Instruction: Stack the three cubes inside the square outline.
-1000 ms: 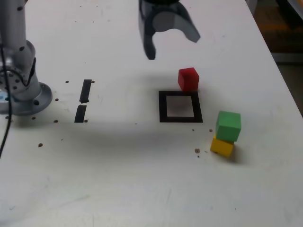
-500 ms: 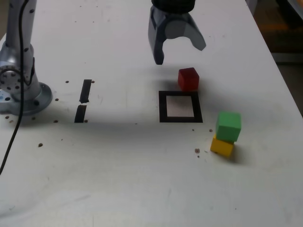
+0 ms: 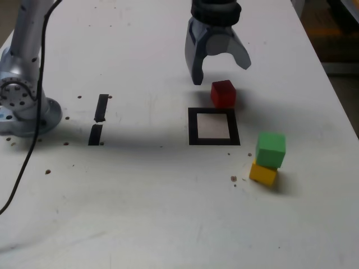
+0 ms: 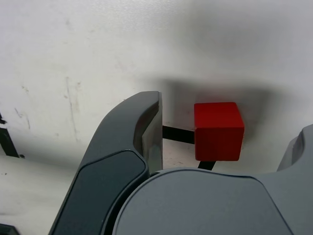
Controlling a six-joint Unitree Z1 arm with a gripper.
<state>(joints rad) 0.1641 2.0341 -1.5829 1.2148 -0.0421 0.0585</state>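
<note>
The red cube [image 3: 223, 93] rests on the white table just behind the far edge of the square outline [image 3: 192, 126], touching its tape. My gripper [image 3: 221, 72] hangs open just above and behind the red cube, nothing between its fingers. In the wrist view the red cube [image 4: 218, 130] shows between the dark finger [image 4: 146, 132] and the other finger at the frame's edge, with part of the square outline [image 4: 177, 134] beside it. The green cube [image 3: 271, 149] sits on top of the yellow cube [image 3: 262, 174], outside the outline toward the exterior view's right.
The arm's base [image 3: 22, 106] stands at the exterior view's left, with a black cable trailing from it. Two short black tape strips [image 3: 99, 119] lie between the base and the outline. Small dark specks dot the table. The table's edge runs along the exterior view's right.
The gripper has come down and toward the exterior view's right, from high above the table to just over the red cube, still open. The cubes have not moved.
</note>
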